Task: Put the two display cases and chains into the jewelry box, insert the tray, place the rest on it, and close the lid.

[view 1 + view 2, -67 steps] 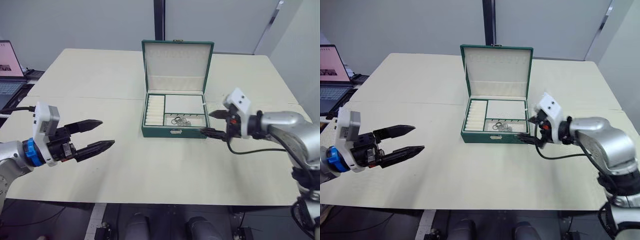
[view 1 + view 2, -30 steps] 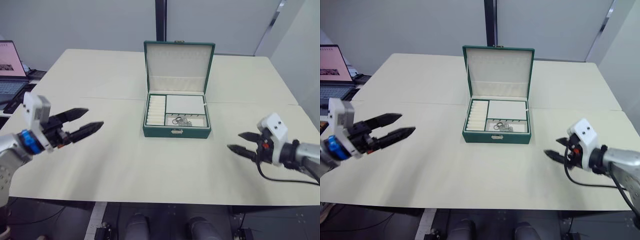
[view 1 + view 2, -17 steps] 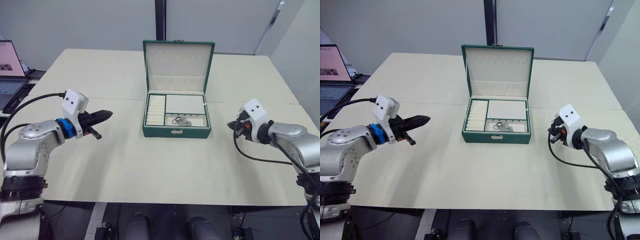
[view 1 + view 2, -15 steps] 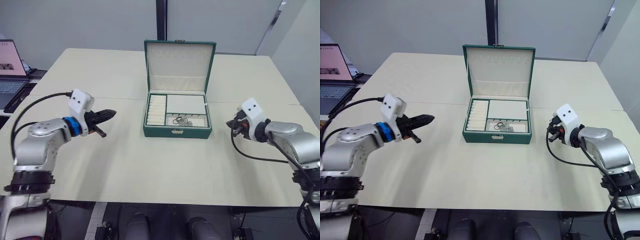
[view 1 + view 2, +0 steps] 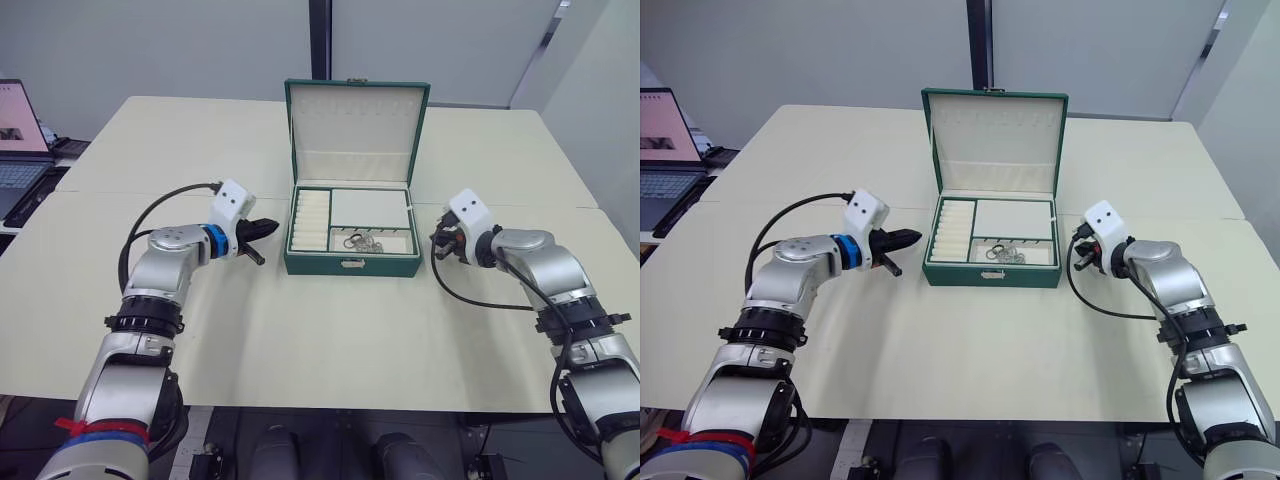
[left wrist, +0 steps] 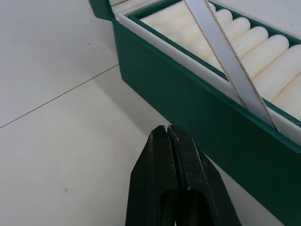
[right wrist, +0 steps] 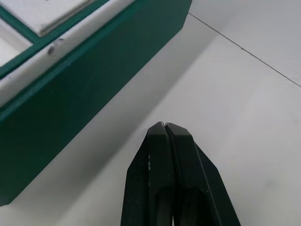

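The dark green jewelry box stands open mid-table, its cream-lined lid upright. The tray sits in the box, ring rolls on its left. A bunch of silver rings, the rest, lies in the tray's front compartment. The display cases and chains are hidden. My left gripper is shut and empty, its tips just short of the box's left wall. Shut and empty too, my right gripper hovers beside the box's right wall.
A laptop stands open at the table's far left edge. A seam runs across the pale table behind both grippers. A thin ribbon stay crosses the box's left wall.
Both grippers have shut from open. The left arm has swung inward to the box's left side; the right has shifted a little from the box's right front corner to its right side. Box and tray have not moved.
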`<action>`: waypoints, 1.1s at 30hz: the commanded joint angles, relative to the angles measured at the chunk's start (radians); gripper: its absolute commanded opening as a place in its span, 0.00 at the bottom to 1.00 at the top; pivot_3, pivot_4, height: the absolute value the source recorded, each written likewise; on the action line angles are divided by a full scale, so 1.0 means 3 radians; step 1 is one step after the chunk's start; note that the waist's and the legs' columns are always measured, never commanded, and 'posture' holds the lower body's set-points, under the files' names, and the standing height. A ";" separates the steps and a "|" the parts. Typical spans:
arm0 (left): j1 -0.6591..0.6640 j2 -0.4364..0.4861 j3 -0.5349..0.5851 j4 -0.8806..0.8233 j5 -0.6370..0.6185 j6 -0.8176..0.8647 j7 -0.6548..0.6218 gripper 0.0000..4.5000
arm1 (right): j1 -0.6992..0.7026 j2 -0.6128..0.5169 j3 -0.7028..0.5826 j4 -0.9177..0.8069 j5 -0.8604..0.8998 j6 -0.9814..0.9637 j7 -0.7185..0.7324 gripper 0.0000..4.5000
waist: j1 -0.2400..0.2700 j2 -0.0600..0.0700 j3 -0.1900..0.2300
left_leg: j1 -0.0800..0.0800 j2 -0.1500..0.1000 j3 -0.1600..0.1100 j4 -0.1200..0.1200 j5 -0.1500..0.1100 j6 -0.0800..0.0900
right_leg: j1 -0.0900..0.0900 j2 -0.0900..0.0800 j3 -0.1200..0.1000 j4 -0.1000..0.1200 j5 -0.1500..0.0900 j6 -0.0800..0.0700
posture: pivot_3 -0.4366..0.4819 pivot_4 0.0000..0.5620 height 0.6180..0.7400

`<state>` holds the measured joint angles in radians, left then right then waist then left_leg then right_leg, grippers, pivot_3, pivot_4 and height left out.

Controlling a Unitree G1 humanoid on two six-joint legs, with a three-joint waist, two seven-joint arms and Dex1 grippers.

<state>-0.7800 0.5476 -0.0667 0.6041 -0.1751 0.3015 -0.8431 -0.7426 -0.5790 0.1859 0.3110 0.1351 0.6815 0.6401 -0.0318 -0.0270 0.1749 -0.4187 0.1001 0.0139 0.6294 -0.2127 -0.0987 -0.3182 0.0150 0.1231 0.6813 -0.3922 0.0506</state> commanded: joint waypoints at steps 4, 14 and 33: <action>-0.0144 -0.0120 -0.0022 0.0174 0.0114 -0.0189 -0.0069 0.00 | -0.0098 0.0146 0.0009 -0.0107 -0.0066 -0.0023 0.0079 0.01 | -0.0002 0.0000 0.0000 | 0.0000 0.0000 0.0000 -0.0001 0.0000 0.0000 | 0.0001 0.0000 0.0000 0.0001 0.0000 0.0000 | 0.48 0.27 1.00; 0.0004 -0.0216 -0.0040 -0.0122 0.0092 -0.0115 -0.0202 0.00 | 0.0020 0.0249 0.0001 -0.0479 -0.0072 0.0190 0.0107 0.01 | 0.0002 0.0000 0.0000 | -0.0001 0.0000 -0.0001 -0.0001 0.0000 0.0000 | 0.0001 -0.0001 -0.0002 0.0001 0.0000 0.0000 | 0.48 0.27 1.00; 0.0873 -0.0045 0.0071 -0.1613 -0.0099 0.0688 -0.0230 0.00 | 0.0699 0.0307 -0.0141 -0.1976 0.0095 0.1116 -0.0015 0.01 | 0.0004 0.0001 -0.0001 | -0.0001 0.0000 -0.0005 -0.0007 0.0000 -0.0001 | 0.0003 0.0000 -0.0002 0.0002 0.0000 0.0000 | 0.48 0.27 1.00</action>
<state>-0.5280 0.5465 -0.0216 0.1997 -0.1582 0.4939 -0.8832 -0.5265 -0.5075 0.1427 -0.1840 0.1036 1.0101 0.6262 -0.0306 -0.0267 0.1746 -0.4188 0.1002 0.0125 0.6275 -0.2127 -0.0989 -0.3171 0.0149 0.1223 0.6817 -0.3922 0.0507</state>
